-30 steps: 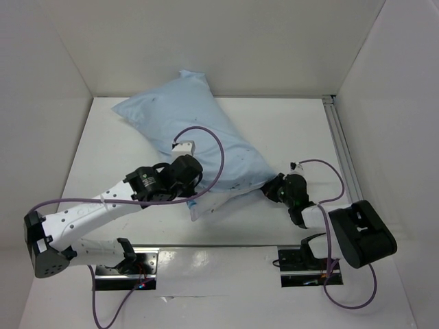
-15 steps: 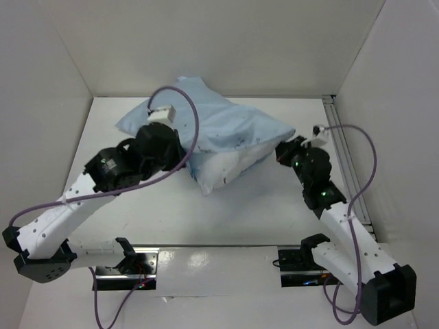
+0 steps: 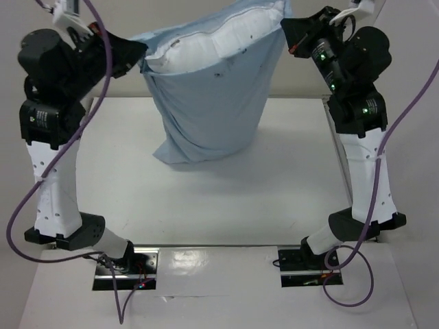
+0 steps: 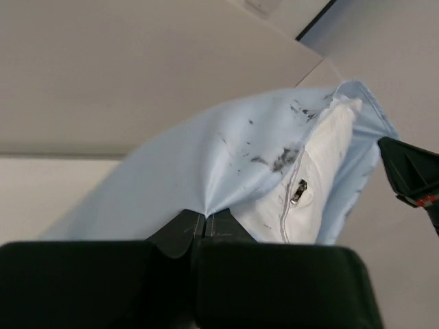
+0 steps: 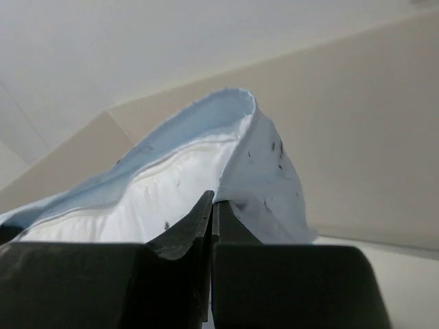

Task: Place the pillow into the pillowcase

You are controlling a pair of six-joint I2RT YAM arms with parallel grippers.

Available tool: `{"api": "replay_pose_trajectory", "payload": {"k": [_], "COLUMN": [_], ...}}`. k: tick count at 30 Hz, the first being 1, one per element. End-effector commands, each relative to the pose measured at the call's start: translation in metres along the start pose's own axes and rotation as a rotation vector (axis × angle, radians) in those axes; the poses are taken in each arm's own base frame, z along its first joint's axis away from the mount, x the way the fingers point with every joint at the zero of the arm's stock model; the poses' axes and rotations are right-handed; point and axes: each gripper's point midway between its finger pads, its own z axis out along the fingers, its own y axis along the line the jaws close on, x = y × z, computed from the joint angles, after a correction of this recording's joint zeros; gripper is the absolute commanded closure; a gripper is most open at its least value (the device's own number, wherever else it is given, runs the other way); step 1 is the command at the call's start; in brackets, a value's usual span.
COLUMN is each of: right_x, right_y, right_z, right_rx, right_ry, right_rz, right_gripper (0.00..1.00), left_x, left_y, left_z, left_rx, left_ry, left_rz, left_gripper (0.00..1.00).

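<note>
A: Pillowcase (image 3: 209, 116): how is it held?
B: It is hung mouth-up between the raised arms. The left gripper (image 3: 142, 53) is clamped on one corner of the rim, the right gripper (image 3: 288, 27) on the other.
A: And the pillow (image 3: 212, 44)?
B: It is seen inside, its white edge exposed at the mouth. The lower end appears to be rested on the table (image 3: 206, 199).

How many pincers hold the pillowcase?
2. The left pincer is shut on the left corner of the pillowcase mouth; the right pincer is shut on the right corner.
</note>
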Motion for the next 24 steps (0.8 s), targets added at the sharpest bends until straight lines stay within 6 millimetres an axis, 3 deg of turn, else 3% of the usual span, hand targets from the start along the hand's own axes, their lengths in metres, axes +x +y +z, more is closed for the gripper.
{"api": "replay_pose_trajectory", "payload": {"k": [1,3,4,5,7,10,11,13,16,21,24], "right_x": [-0.078,-0.076,-0.089,-0.093,-0.115,-0.139,-0.142,-0.137,-0.122,-0.12,-0.117], "right_y": [0.043,0.027,0.029,0.033,0.043,0.06,0.061,0.058,0.048,0.057,0.056], "right_z": [-0.035,-0.026,-0.029,-0.03,-0.038,-0.057,-0.059,-0.052,-0.022,0.004,0.02], "right_rx": [-0.103,-0.043,-0.038,-0.05,-0.069,-0.132,-0.14,-0.138,-0.121,-0.208,-0.234], "right_ry": [-0.187,-0.195,-0.227,-0.23,-0.294,-0.395,-0.412,-0.409,-0.372,-0.409,-0.448], "right_rz": [-0.052,-0.088,-0.091,-0.093,-0.094,-0.1,-0.101,-0.1,-0.099,-0.091,-0.068], "right_gripper": [1.0,1.0,1.0,1.0,1.0,1.0,1.0,1.0,1.0,1.0,1.0], "left_x": [-0.064,-0.079,-0.086,-0.094,-0.111,-0.126,-0.129,-0.124,-0.119,-0.13,-0.138], "left_y": [-0.052,-0.049,-0.045,-0.061,-0.043,-0.06,-0.055,-0.065,-0.064,-0.03,-0.018], "left_z": [-0.045,-0.063,-0.064,-0.078,-0.072,-0.087,-0.081,-0.081,-0.071,-0.04,-0.037], "left_rx": [0.333,0.393,0.406,0.498,0.512,0.601,0.61,0.652,0.658,0.645,0.628], "left_ry": [-0.132,-0.115,-0.111,-0.105,-0.108,-0.117,-0.115,-0.101,-0.096,-0.1,-0.129], "left_rz": [0.014,-0.014,-0.033,-0.041,-0.061,-0.039,-0.046,-0.046,-0.055,-0.102,-0.087], "left_gripper": [1.0,1.0,1.0,1.0,1.0,1.0,1.0,1.0,1.0,1.0,1.0]}}
